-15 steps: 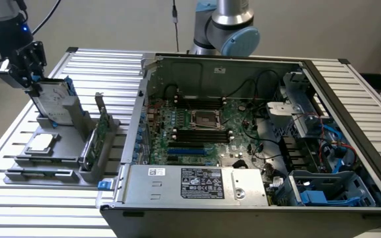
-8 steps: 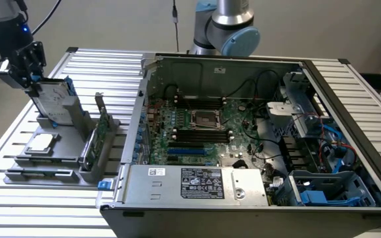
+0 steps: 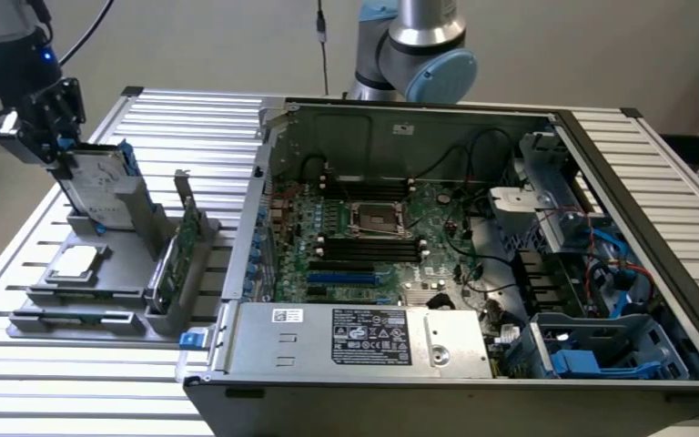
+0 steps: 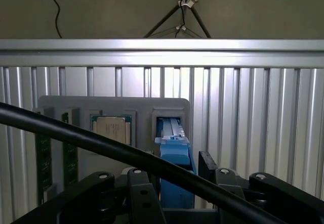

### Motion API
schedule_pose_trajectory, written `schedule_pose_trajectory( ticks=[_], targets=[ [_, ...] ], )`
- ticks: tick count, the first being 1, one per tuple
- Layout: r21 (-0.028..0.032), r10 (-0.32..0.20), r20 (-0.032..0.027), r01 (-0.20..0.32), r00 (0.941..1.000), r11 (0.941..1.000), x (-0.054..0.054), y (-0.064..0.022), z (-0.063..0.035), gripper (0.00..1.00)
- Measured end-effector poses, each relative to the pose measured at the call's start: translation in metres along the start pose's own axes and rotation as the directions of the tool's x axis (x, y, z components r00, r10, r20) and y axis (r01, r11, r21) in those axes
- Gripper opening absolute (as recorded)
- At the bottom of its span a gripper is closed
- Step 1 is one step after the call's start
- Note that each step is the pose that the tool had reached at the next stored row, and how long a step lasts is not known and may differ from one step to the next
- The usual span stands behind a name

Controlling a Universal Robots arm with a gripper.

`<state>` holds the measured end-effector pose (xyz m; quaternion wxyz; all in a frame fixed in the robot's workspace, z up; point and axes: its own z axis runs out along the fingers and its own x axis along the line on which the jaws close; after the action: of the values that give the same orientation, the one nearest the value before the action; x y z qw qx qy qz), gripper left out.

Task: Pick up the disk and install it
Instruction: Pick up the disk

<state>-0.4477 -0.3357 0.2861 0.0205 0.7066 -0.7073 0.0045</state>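
Note:
The disk [image 3: 97,182] stands on edge in a grey holder [image 3: 106,223] at the exterior view's left, silver-grey with a white label and a blue frame. My gripper [image 3: 52,150] hangs at its top edge, partly covering the upper corner. In the wrist view the blue edge of the disk [image 4: 174,148] runs between the two black fingers [image 4: 208,168] of the gripper [image 4: 174,183]. The jaws stand open on either side of it, with a small gap showing on each side.
The open computer case [image 3: 641,182] fills the exterior view's right, with a motherboard [image 3: 374,228], a power supply [image 3: 362,337] and a blue drive bay [image 3: 592,360]. A processor chip [image 3: 76,262] and a green card [image 3: 186,246] sit in the holder. A black cable [image 4: 101,143] crosses the wrist view.

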Motion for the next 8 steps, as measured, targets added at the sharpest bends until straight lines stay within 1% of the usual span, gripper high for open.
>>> schedule_pose_trajectory(
  ticks=[8],
  targets=[
    [0.0001,-0.002,0.0,0.002,1.0,1.0,-0.0006,0.0,0.001,0.48]
  ],
)
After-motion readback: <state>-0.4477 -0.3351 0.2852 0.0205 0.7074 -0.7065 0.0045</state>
